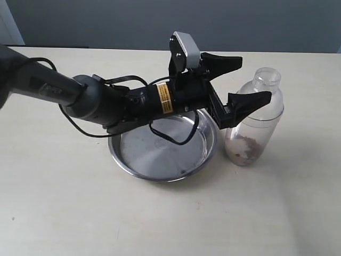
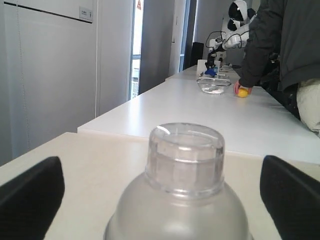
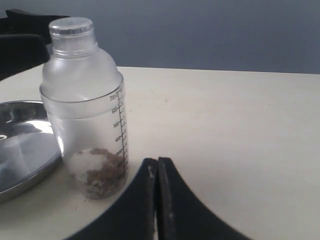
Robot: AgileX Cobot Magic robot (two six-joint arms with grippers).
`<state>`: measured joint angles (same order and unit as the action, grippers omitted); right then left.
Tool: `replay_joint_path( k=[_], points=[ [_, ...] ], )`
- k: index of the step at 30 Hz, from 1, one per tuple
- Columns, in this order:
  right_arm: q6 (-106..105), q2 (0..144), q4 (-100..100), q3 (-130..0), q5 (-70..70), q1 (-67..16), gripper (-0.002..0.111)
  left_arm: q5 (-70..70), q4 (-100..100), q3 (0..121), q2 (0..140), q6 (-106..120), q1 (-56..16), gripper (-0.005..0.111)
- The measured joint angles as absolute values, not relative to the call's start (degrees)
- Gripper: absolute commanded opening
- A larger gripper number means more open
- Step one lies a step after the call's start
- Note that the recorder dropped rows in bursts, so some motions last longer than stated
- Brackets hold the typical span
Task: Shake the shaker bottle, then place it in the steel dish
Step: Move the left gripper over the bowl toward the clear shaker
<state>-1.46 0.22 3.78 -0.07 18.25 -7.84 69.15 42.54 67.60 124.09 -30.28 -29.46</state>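
Note:
The shaker bottle [image 1: 254, 125] stands upright on the table just right of the steel dish [image 1: 154, 157], with brownish-white granules at its bottom. My left gripper [image 1: 254, 78] reaches across above the dish and is open. Its two black fingers [image 1: 249, 101] flank the bottle's upper part without touching it. In the left wrist view the clear cap [image 2: 186, 155] and frosted dome sit between the fingers [image 2: 30, 195], wide apart. In the right wrist view my right gripper [image 3: 157, 167] is shut on nothing, well above the table and off to the right, away from the dish.
The left arm's black cable [image 1: 170, 136] droops over the dish. Beyond the table edge the left wrist view shows another white table [image 2: 200, 110], a person in a dark jacket [image 2: 285, 45] and a glass bowl [image 2: 212, 86].

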Motion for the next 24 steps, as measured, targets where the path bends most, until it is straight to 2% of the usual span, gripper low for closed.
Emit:
replay_joint_path(
  k=[24],
  points=[
    [-1.46,0.22,3.78,-0.07,18.25,-7.84,-0.001,69.5,48.53,72.9,130.66,-31.18,-29.46,0.105]
  ],
)
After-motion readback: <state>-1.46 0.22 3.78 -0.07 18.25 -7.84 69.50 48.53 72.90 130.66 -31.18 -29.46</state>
